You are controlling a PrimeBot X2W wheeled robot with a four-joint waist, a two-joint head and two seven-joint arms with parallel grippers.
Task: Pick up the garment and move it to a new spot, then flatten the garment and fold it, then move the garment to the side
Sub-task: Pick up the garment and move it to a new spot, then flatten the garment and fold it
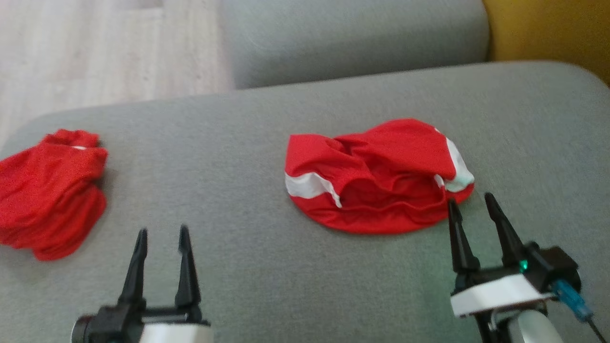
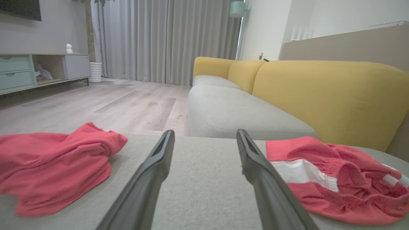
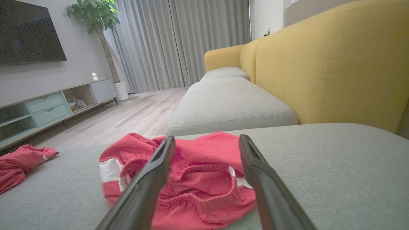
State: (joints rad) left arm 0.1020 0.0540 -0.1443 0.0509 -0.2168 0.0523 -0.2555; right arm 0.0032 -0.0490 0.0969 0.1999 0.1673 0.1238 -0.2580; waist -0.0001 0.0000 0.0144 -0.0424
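A crumpled red garment with white stripes (image 1: 376,181) (image 2: 335,179) (image 3: 204,179) lies in the middle of the grey sofa seat (image 1: 238,267). My right gripper (image 1: 470,199) (image 3: 207,137) is open, its tips just at the garment's near right edge, nothing between the fingers. A second red garment (image 1: 47,190) (image 2: 54,169) (image 3: 16,163) lies bunched in a flattish pile at the seat's left end. My left gripper (image 1: 163,231) (image 2: 205,132) stands open and empty over bare cushion between the two garments, closer to the left one.
The seat's left edge drops to a pale wooden floor (image 1: 95,47). Another grey seat cushion (image 1: 352,38) lies beyond, and a yellow backrest (image 1: 548,28) (image 3: 335,64) runs along the right. A TV cabinet (image 3: 48,105) stands across the room.
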